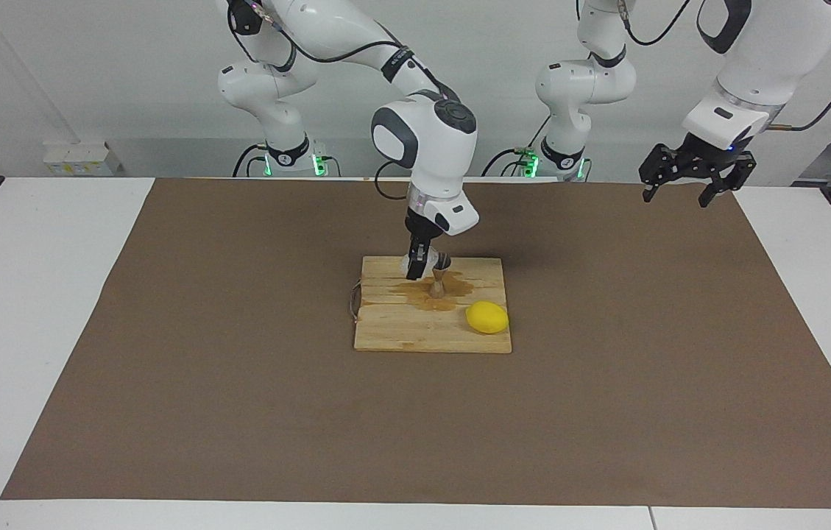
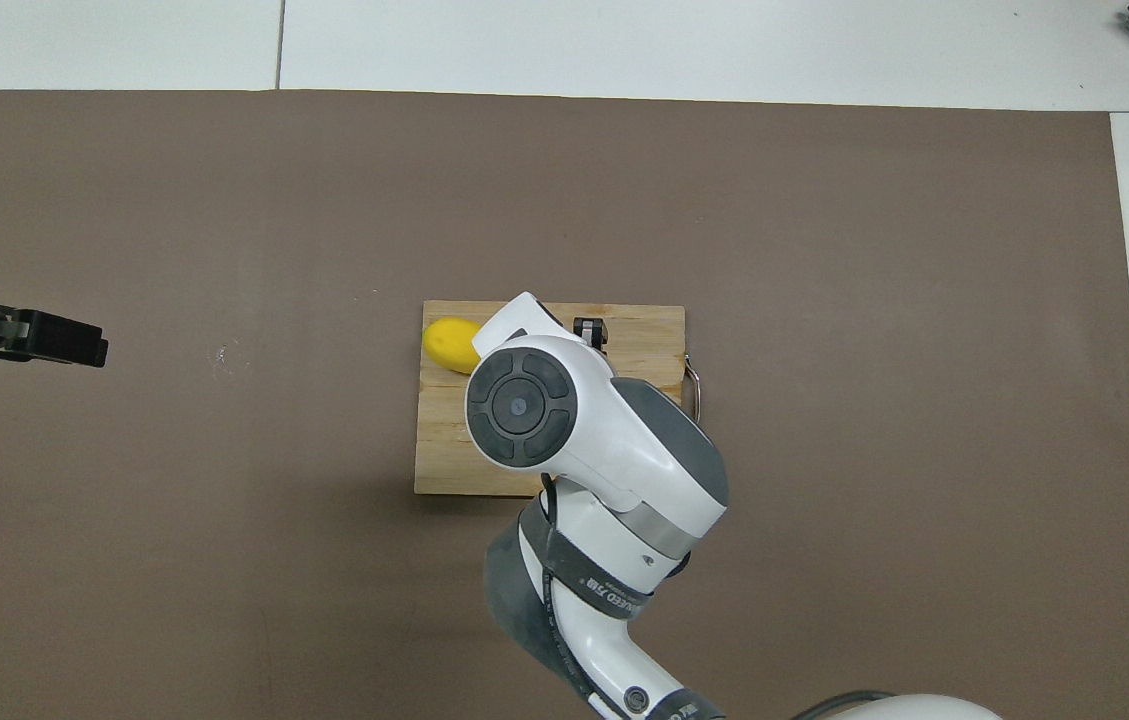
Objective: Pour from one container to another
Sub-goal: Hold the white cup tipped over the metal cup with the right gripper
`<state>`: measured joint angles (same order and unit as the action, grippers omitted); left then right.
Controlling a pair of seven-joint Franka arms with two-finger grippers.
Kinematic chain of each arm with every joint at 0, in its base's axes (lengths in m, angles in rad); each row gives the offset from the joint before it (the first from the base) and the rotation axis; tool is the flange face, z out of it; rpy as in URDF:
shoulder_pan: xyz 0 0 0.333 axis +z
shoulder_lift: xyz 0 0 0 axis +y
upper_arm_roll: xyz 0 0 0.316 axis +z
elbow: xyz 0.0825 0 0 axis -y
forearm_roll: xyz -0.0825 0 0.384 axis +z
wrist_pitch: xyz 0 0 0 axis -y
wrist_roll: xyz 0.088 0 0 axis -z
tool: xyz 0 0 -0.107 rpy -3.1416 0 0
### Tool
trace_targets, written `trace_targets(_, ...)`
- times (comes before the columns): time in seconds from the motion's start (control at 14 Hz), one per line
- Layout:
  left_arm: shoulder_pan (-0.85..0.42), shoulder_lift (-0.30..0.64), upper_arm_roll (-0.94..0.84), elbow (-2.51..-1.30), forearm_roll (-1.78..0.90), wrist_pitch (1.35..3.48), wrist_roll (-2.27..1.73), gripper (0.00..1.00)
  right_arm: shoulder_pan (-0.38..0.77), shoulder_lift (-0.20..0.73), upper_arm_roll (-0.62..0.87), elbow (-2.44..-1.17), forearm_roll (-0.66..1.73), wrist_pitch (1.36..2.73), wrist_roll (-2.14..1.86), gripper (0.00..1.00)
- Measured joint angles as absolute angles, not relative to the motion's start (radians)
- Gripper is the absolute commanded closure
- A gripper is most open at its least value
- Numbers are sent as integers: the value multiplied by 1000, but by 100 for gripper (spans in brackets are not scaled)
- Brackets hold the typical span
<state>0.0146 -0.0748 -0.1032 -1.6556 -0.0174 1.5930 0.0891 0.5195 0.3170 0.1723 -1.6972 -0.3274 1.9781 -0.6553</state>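
Worktop (image 1: 47, 309) first: white, draped in a broad brown mat (image 1: 238, 412), with a wooden board (image 1: 415, 335) sitting mid-mat. On the board there's a dark wet stain (image 1: 452, 283) spreading around the foot of the jigger, so liquid is already on the wood.

The right arm reaches in over the board, and in the overhead view its wrist hides nearly everything below it. Its right end effector (image 1: 415, 271) is clamped on the small glass cup (image 1: 422, 261), and the cup looks tipped toward the metal jigger (image 1: 439, 278), right at its rim. The jigger stands upright on the board, near the middle. A lemon (image 1: 487, 317) rests on the board, farther from the robots and toward the left arm's end.

The left arm waits, its left end effector (image 1: 687, 180) spread wide, high over the mat's edge at its own end of the worktop.

Now the danger. That jigger mouth is narrow and its base small: tilt the cup too quickly or off-centre and the stream misses, feeding the puddle. A nudge from the cup or the fingers could topple the jigger on the wet wood. And smooth glass in a pinch grip could slip as the tilt steepens.
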Motion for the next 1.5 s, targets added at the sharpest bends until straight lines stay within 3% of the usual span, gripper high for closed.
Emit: trace_targets(1.5, 15, -75, -104, -1656, -17, 1593, 82, 0, 619, 327, 172, -1705, -621, 1913, -552, 57)
